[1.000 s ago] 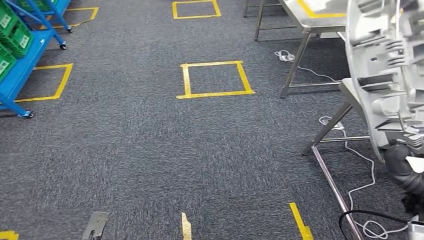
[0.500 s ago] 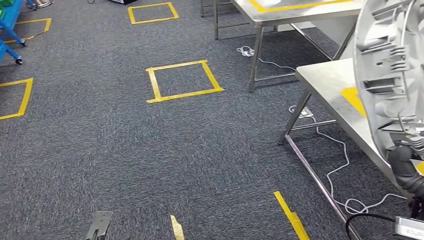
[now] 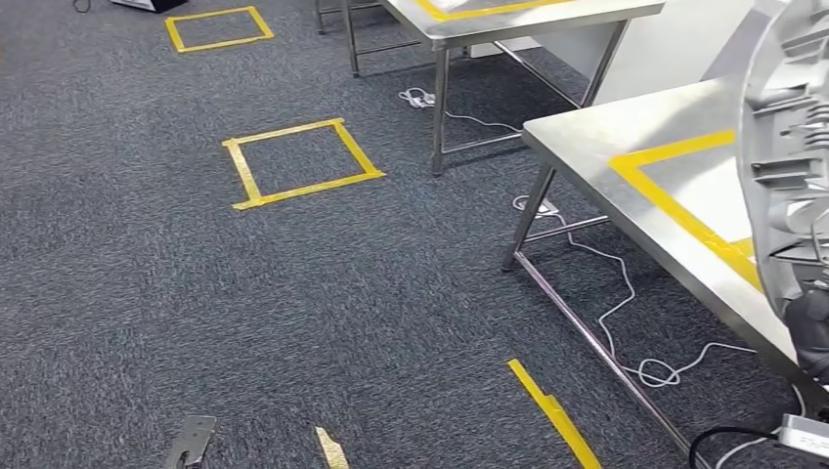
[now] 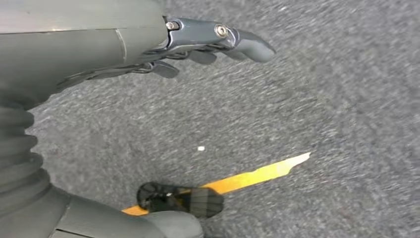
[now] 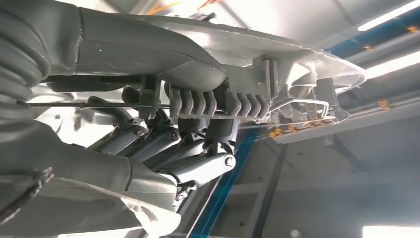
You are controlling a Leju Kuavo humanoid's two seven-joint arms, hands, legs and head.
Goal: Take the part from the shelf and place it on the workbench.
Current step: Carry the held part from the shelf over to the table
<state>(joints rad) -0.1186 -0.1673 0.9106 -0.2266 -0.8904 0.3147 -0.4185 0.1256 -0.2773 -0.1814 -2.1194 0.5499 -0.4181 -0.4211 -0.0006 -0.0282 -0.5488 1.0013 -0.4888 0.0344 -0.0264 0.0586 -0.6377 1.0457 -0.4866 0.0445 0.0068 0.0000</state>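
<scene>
the right hand (image 5: 163,148) is closed in a grip: in the right wrist view its dark fingers (image 5: 198,166) are curled inward toward the palm and the thick grey thumb (image 5: 163,64) lies across from them, clamping a ribbed silver part (image 5: 277,54) between thumb and fingers. in the head view the right hand (image 3: 809,332) shows at the right edge, raised in front of the body. the left hand (image 4: 198,44) holds nothing; its fingers (image 4: 247,42) are extended, slightly bent and apart. the left arm hangs down, the hand pointing at the floor.
</scene>
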